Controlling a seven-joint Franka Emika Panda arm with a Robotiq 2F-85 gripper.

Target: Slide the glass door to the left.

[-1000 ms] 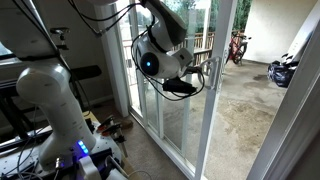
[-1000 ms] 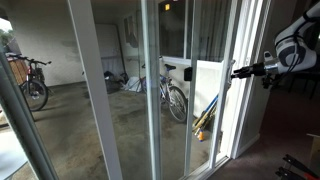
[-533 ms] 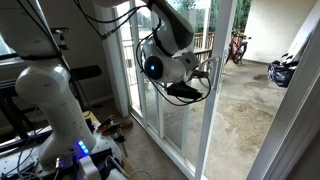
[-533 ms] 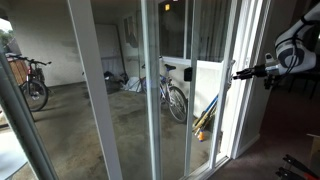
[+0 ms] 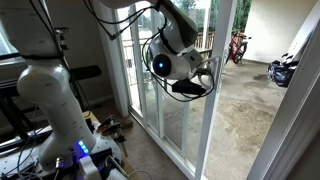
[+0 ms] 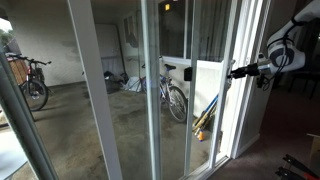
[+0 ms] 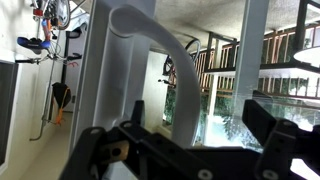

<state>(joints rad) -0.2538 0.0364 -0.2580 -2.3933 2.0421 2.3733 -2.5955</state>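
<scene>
The glass door (image 5: 211,130) is a tall clear panel in a white frame, also seen in an exterior view as the glass door (image 6: 236,125). Its white loop handle (image 7: 150,45) fills the wrist view and shows small in an exterior view as the handle (image 5: 211,67). My gripper (image 7: 200,115) is open, and the handle's bar runs down between the two dark fingers (image 7: 270,120) without being clamped. In both exterior views the gripper (image 5: 203,80) (image 6: 234,72) is right at the door's vertical edge at handle height.
The white robot base (image 5: 50,100) and loose cables (image 5: 105,130) are on a raised stand indoors. Fixed white-framed glass panels (image 6: 88,90) stand beside the door. Outside are bicycles (image 6: 176,98) (image 6: 33,85) (image 5: 237,45) on a concrete patio.
The gripper has moved forward toward the door's edge, bringing its fingers around the handle. The door itself has not visibly moved.
</scene>
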